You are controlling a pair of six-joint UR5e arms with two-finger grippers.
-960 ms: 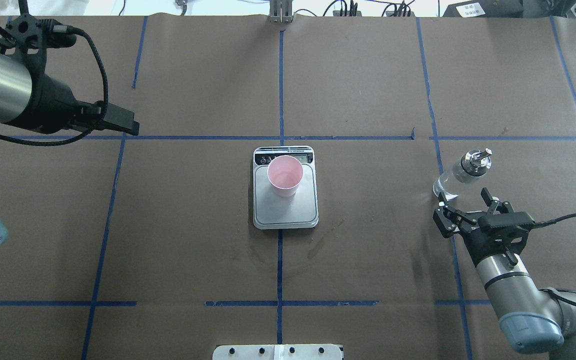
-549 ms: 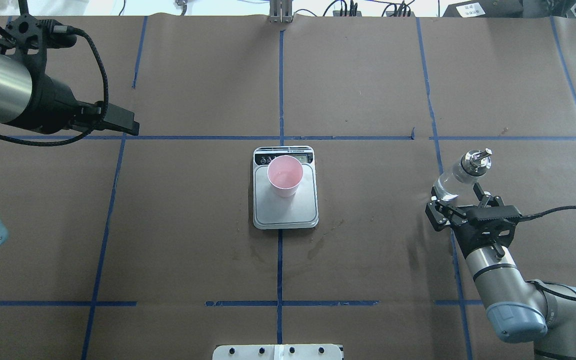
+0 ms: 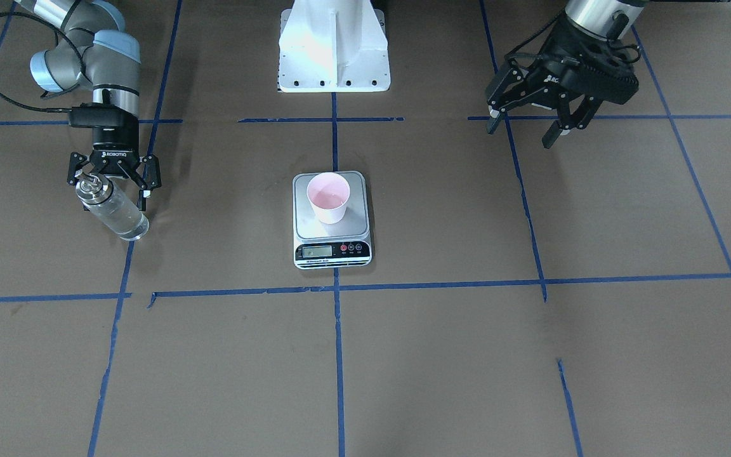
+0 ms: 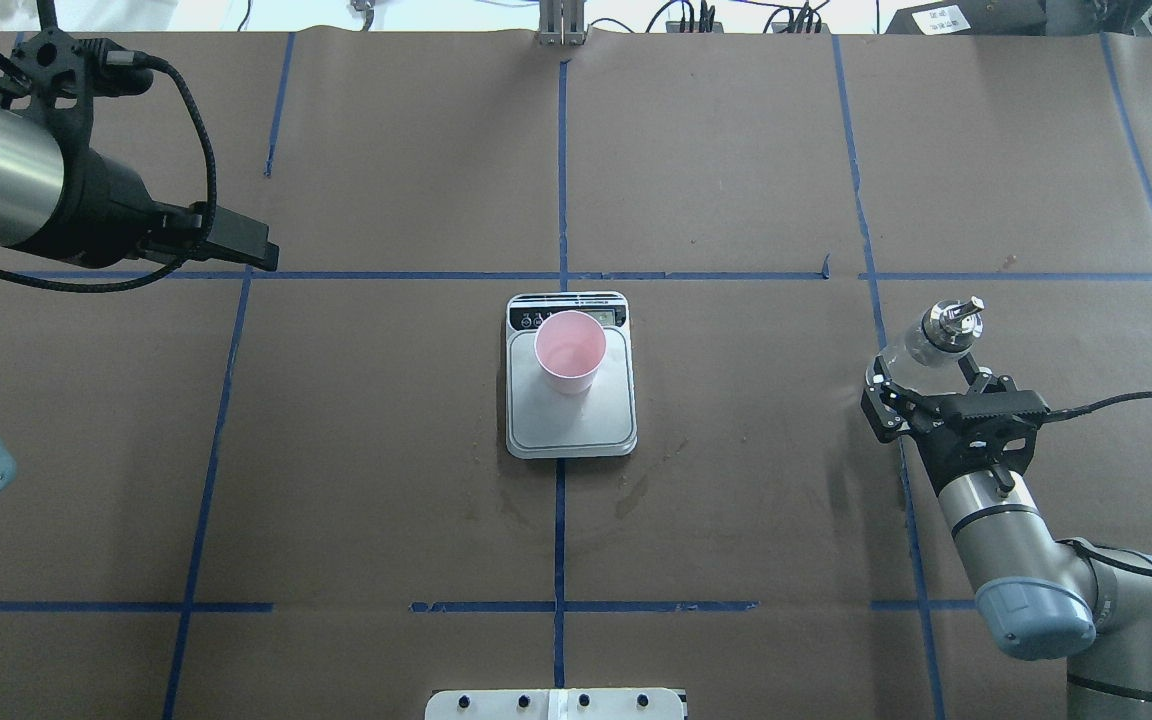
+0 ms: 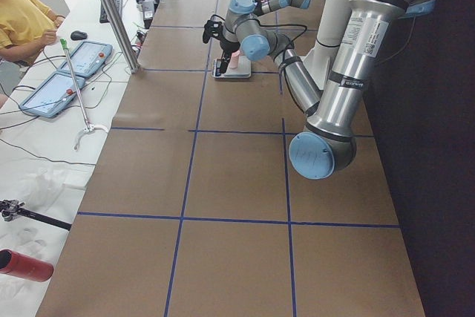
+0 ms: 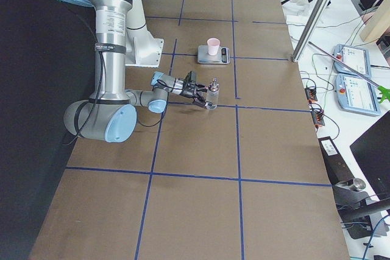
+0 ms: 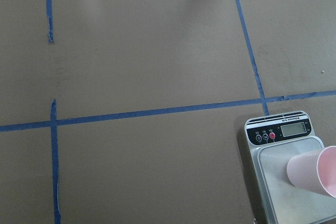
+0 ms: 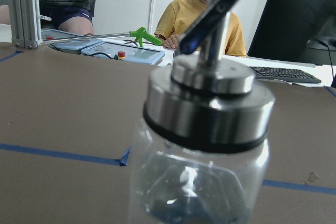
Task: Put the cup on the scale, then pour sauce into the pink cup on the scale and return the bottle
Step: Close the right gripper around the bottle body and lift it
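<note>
Brown table (image 4: 736, 150): right gripper (image 4: 924, 385) spread around bottle (image 4: 948, 326).

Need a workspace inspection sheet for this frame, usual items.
Surface: brown paper table, blue tape grid, faint stains near the scale.
Job's things: cup upright on scale; bottle upright on the table, capped.
Clutter: nothing seen.
Grippers: right gripper open, fingers either side of the bottle; left gripper open, empty, apart from the scale.
Cables: black cable off the right wrist; another on the left arm.
Surroundings: operator in yellow, tablets beyond the table edge.
</note>
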